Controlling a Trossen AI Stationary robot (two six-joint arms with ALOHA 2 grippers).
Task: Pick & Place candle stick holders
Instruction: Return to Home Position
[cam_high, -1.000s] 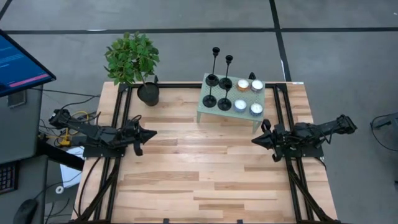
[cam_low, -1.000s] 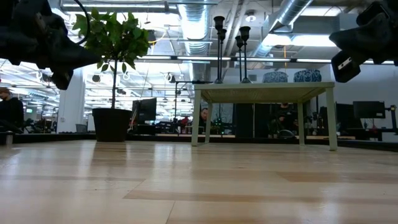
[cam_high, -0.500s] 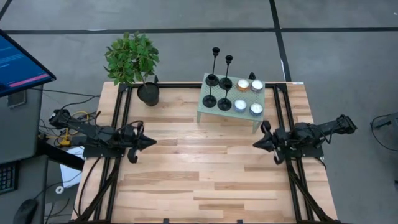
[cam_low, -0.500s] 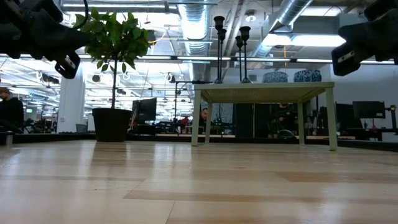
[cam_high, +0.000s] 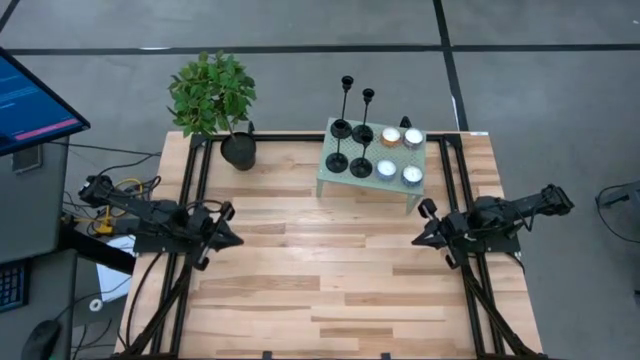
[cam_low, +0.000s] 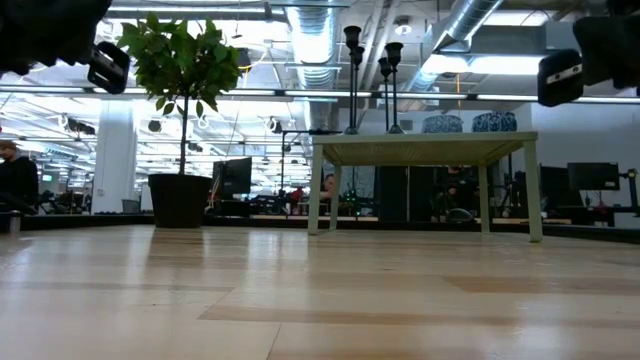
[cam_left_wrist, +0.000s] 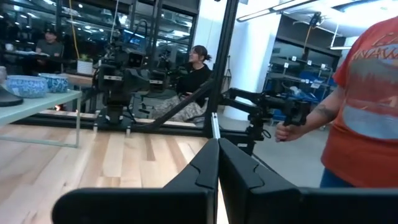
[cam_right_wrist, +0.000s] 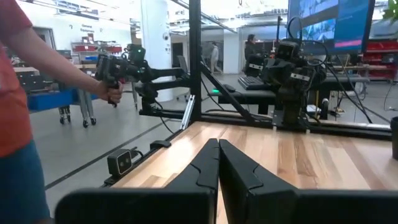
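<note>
We see a potted plant (cam_high: 212, 95) farther back than the left gripper (cam_high: 240, 241), and a small green table (cam_high: 397, 155) farther back than the right gripper (cam_high: 414, 240).

I'm watching two arms finished in matte black all over. The left arm (cam_high: 150, 213) is showing as a chain of blocky, rounded links, with yellow cabling (cam_high: 103, 222) bunching at its base. The right arm (cam_high: 505, 212) is wearing the same dark casing.

From table level I'm seeing a pale label (cam_low: 108, 62) on the block of the left gripper (cam_high: 232, 240) and a pale patch (cam_low: 560, 72) on that of the right gripper (cam_high: 420, 239).

Through the wrist cameras I'm seeing the left fingers (cam_left_wrist: 199, 177) and right fingers (cam_right_wrist: 239, 177) as smooth, black, angular wedges tapering to points, each pair rising from a broad dark crossbar (cam_left_wrist: 137, 205).
</note>
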